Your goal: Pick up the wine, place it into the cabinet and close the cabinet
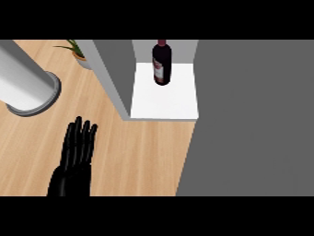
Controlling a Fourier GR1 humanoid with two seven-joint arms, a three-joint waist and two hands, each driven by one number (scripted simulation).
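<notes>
Filling the right half of the view is a broad grey panel [261, 120], most likely the open door of the cabinet [112, 78], so closing remains to be done. Next in size, a white cylinder [16, 76] stands at the far left of the wooden counter [139, 156]. The cabinet's white shelf [165, 99] carries the wine bottle [161, 64], upright, neck pointing up, set toward the back. Only the left hand [76, 152] shows (the right is out of sight): fingers straight and together, holding nothing, pointing away from the robot. The bottle lies ahead and to the right of this hand, well apart. A small potted plant [78, 51] sits behind the cabinet's left wall.
</notes>
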